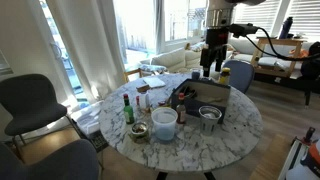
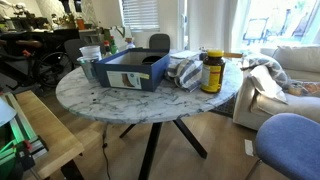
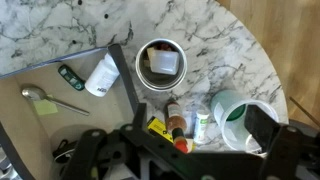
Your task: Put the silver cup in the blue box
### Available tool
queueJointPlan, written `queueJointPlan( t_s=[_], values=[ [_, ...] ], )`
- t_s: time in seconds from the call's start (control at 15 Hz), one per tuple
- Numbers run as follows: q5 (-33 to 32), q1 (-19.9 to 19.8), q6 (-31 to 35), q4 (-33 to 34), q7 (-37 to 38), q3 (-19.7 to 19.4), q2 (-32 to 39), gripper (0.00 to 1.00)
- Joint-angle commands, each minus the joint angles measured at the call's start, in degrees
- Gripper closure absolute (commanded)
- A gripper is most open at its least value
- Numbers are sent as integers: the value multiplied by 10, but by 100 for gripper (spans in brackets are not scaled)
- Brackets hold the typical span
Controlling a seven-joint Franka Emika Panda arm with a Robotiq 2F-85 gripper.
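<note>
In an exterior view, the small shiny silver metal cup (image 1: 209, 115) stands upright on the round white marble table (image 1: 232, 137). It is just beside the dark blue-grey rectangular box (image 1: 200, 97), outside its wall. A bigger round white plastic tub (image 1: 163, 120) sits on the cup's far side from the box, with a green glass bottle (image 1: 127, 108) beyond it. My black Robotiq gripper (image 1: 211, 70) hangs high over the box end of the table, well apart from the cup and touching nothing.

In an exterior view from low at the table's edge, the blue box (image 2: 112, 74) fills the middle of the marble top, with an amber jar with a yellow lid (image 2: 212, 72) near it. I cannot pick out the cup from here, and the gripper is just at the top edge of the frame.

In the wrist view I look straight down. The silver cup (image 3: 160, 65) sits mouth up on the marble, next to the dark wall of the box (image 3: 122, 72). A metal spoon (image 3: 45, 97) and a small white bottle (image 3: 100, 75) lie on the box floor. The gripper (image 3: 185, 160) shows its two fingers spread wide with nothing between them.

By my reading, nothing of the task is done yet. The approach, the grasp, the lift over the wall and the release inside are all left.
</note>
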Motion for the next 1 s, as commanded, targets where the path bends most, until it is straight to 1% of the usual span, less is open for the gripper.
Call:
queueJointPlan(
  t_s=[0.0, 0.13, 0.2, 0.27, 0.33, 0.4, 0.47, 0.67, 0.73, 0.8, 0.87, 0.93],
  values=[
    [1, -1, -1, 1, 0, 1, 0, 0],
    [-11, -3, -5, 1, -6, 3, 3, 0],
    [-59, -9, -22, -8, -45, 1, 8, 0],
    [-73, -9, -28, -13, -64, -6, 11, 0],
    [-80, -7, -21, -27, -102, -21, 23, 0],
    [-92, -7, -10, -35, -133, -29, 34, 0],
    [-105, -9, 16, -39, -170, -40, 58, 0],
    [-149, -15, 63, -27, -269, -67, 116, 0],
    [-155, -15, 86, -19, -307, -78, 133, 0],
    [-144, -13, 110, -11, -349, -90, 142, 0],
    [-137, -16, 86, -32, -289, -71, 112, 0],
    [-136, -19, 101, -25, -317, -78, 126, 0]
  ],
)
